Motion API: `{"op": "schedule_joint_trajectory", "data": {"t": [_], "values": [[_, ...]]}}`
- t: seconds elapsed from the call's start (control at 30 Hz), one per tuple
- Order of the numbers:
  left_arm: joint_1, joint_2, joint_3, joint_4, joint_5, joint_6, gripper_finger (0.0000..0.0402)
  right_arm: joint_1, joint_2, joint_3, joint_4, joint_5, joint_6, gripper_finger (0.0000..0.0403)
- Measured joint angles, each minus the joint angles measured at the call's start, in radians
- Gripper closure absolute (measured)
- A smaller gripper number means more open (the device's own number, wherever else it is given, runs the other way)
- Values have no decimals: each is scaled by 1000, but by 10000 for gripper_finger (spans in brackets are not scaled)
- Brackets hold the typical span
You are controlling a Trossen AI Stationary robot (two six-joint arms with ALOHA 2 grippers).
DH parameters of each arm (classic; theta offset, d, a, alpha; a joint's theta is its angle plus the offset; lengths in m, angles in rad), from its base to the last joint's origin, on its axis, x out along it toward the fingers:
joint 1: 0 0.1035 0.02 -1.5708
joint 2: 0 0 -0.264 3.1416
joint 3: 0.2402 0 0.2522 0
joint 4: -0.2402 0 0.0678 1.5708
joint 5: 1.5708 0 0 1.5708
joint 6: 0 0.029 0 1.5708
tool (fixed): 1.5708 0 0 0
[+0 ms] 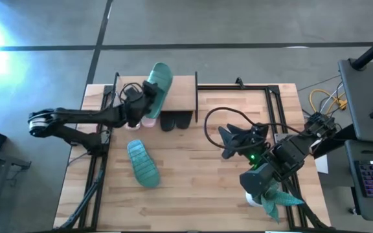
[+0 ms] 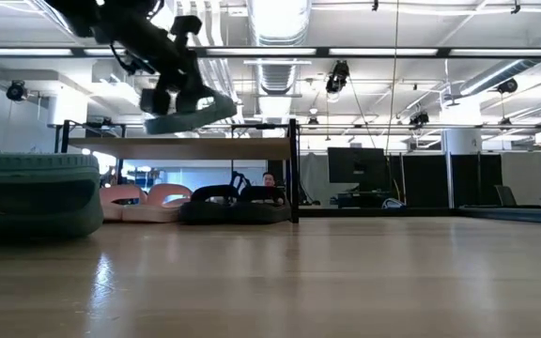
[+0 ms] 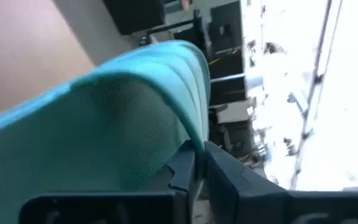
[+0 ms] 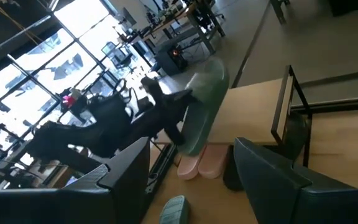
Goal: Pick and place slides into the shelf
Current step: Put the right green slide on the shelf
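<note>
My left gripper (image 1: 146,98) hangs over the shelf (image 1: 181,94), shut on one teal slide (image 1: 160,80). In the low view this slide (image 2: 191,114) floats just above the wooden top board (image 2: 214,148). The second teal slide (image 1: 142,163) lies flat on the table. A pink pair (image 2: 144,201) and a black pair (image 2: 234,203) rest on the table under the shelf. My right gripper (image 1: 228,142) is open, waiting over the table's right half, its fingers pointing toward the shelf. My left gripper pinches the teal slide between its two fingers (image 3: 188,165) at one long edge (image 3: 194,134). It comes from the table's left, slanting down from above (image 2: 171,92). The slide is lifted clear above the shelf top, lying roughly level and slightly tilted.
The shelf's black frame posts (image 2: 294,169) stand at its right end. A black rail frame (image 1: 274,103) runs along the table's far and right edges. Cables (image 1: 215,120) loop near my right arm. Open tabletop (image 1: 193,175) lies between the arms.
</note>
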Motion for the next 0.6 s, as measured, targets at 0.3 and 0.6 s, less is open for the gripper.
{"op": "schedule_joint_trajectory", "data": {"t": [0.3,0.6], "values": [[47,134,2,185,27,72,336,3,0,-4,3,-64,0,179],[84,155,-5,211,239,215,280,4,0,-9,5,-71,0,179]]}}
